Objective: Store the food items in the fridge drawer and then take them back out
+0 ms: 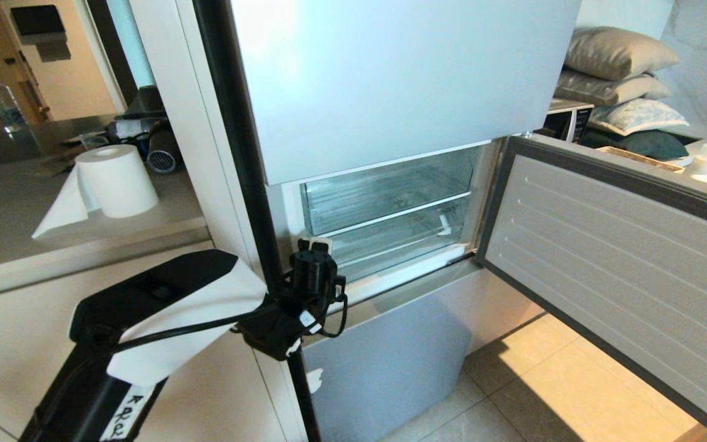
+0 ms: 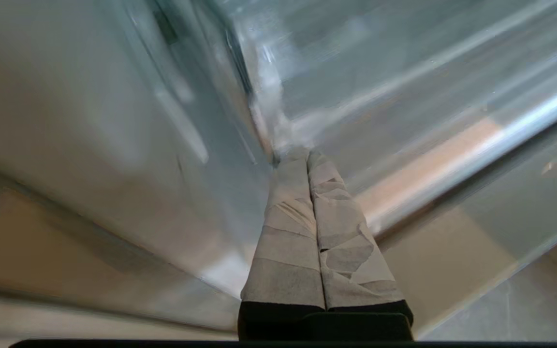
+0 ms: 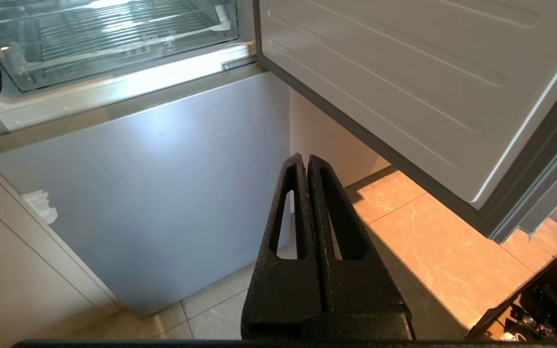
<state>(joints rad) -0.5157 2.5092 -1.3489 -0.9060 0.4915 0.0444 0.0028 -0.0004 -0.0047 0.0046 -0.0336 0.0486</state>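
clear ribbed fridge drawer (image 1: pixel 399 236), silvery-blue fronts (image 1: pixel 390 80)

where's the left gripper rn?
Head view: left gripper is at the left front corner of the fridge drawer, by the black post, fingers shut. No food visible.

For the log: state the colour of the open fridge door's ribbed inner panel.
Light grey inner panel; right wrist view shows it best.

The left arm (image 1: pixel 163 319) reaches forward and its left gripper (image 2: pixel 307 157) seems pressed shut, though blurry. The right gripper (image 3: pixel 306 162) hangs low, fingers together.
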